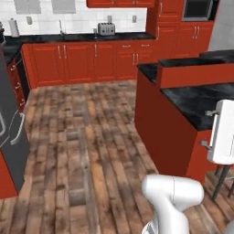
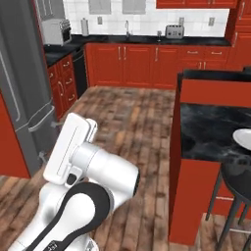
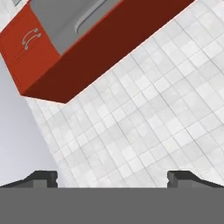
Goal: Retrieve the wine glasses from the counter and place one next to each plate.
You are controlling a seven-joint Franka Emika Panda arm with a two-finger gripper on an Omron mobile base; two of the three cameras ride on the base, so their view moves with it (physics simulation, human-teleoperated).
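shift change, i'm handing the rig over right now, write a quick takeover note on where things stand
Tool: open, holding nothing, pointed up at white tiling and a red cabinet.
Counter: far across the wood floor, along the back wall, with the toaster on it. Wine glasses are too small to make out from here.
Plates: the edge of one white plate shows on the black bar to the right.
Done: nothing yet.
Left: drive to the counter, fetch both glasses, set one beside each plate.
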